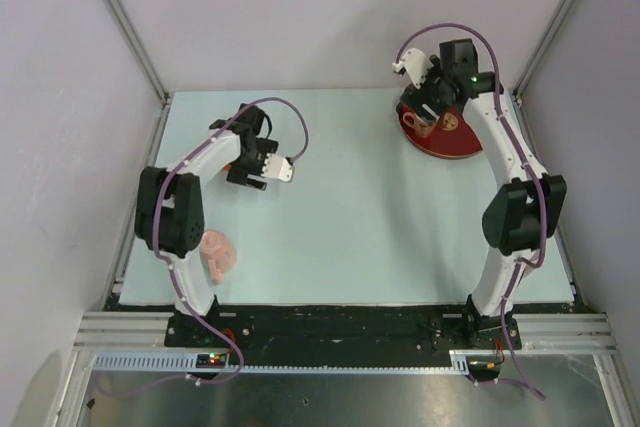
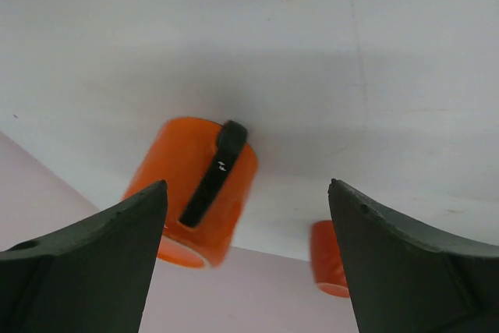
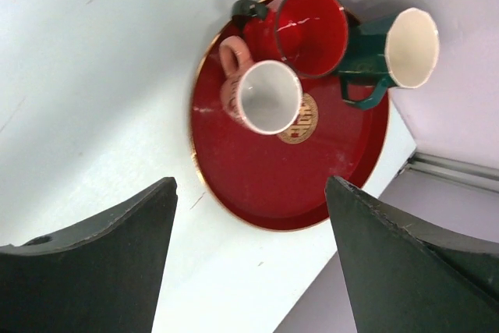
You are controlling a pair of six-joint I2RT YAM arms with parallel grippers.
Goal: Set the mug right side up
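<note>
An orange mug [image 2: 199, 193] with a black handle shows in the left wrist view by the table's edge at the wall. It appears to lie on its side. My left gripper [image 2: 248, 185] is open and empty, some way short of the mug, which sits toward its left finger. In the top view my left gripper [image 1: 247, 177] hovers over the table's left part. A pale orange-pink mug [image 1: 218, 252] sits beside the left arm; I cannot tell whether it is the same one. My right gripper [image 1: 425, 112] is open and empty above a red plate [image 1: 462, 143].
The red plate [image 3: 296, 177] at the far right carries a pink mug [image 3: 265, 97] and a red mug [image 3: 310, 30], both mouth up. A green mug [image 3: 399, 48] stands at its rim. A second orange shape [image 2: 326, 259] shows partly behind my left gripper's right finger.
</note>
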